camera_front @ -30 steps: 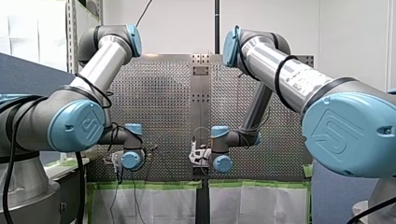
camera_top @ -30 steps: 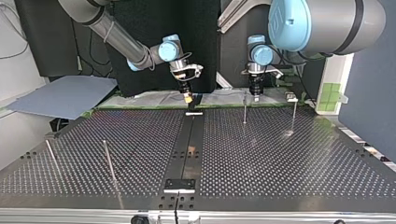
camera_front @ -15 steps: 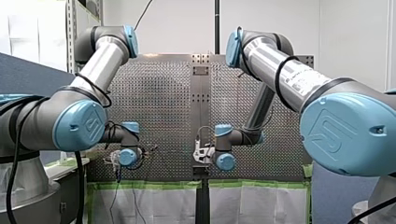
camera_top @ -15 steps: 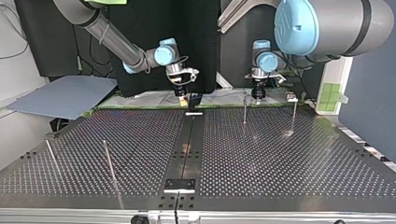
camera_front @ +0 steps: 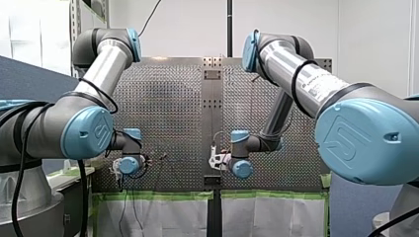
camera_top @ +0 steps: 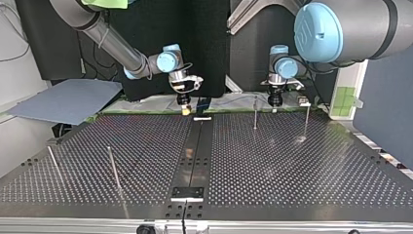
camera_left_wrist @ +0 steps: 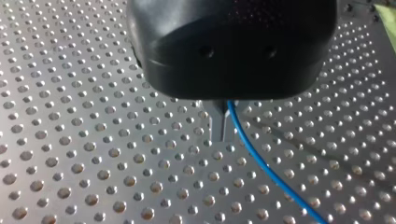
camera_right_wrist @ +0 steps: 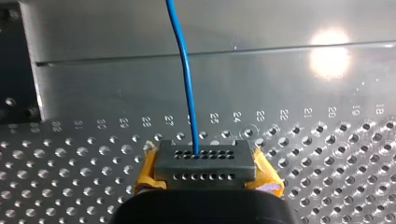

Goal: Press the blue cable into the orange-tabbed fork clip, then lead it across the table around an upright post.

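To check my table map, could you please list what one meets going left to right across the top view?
Slanted rod, second slanted rod, my right gripper, upright post, my left gripper, second upright post.

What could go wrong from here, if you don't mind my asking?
1. The thin cable is pinched only at the tips of the left end effector and could slip out when pulled.
2. The nearest post stands close beside that end effector, so a sideways move might hit it or snag the cable.
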You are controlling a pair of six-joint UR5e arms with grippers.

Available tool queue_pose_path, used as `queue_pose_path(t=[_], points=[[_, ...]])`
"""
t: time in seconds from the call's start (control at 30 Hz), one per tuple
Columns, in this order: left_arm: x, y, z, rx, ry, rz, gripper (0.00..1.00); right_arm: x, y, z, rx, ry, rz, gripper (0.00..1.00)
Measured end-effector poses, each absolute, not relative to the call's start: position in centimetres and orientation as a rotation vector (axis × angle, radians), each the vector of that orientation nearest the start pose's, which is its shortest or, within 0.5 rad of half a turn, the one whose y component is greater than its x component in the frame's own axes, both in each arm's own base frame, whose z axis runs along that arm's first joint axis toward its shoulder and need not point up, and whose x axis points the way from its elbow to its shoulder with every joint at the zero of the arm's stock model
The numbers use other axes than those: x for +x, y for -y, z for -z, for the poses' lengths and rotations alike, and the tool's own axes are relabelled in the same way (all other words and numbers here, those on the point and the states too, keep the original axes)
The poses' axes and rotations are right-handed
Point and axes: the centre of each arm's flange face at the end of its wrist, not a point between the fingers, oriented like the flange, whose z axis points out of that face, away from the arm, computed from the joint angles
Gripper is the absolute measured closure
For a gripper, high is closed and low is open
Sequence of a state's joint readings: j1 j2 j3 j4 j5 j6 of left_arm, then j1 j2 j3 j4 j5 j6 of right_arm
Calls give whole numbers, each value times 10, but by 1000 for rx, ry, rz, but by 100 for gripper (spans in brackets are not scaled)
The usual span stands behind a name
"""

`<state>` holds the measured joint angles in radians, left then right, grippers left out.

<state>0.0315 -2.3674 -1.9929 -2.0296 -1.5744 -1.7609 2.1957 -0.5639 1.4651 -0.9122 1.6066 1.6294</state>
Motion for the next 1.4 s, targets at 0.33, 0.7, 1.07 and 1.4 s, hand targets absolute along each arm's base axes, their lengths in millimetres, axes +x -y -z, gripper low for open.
queue_pose_path(t=[0.33,0.7,1.07,1.4], points=[[536,117,16,-185,-1666,134,100,513,510,9,1585,921,-1669,100],[540,117,15,-196,-1667,147,100,506,519,8,1569,929,-1660,100],[539,120,16,-138,-1681,140,14,504,521,8,1570,930,-1656,100],[526,116,24,-135,-1774,37,0,504,520,9,1573,931,-1654,100]])
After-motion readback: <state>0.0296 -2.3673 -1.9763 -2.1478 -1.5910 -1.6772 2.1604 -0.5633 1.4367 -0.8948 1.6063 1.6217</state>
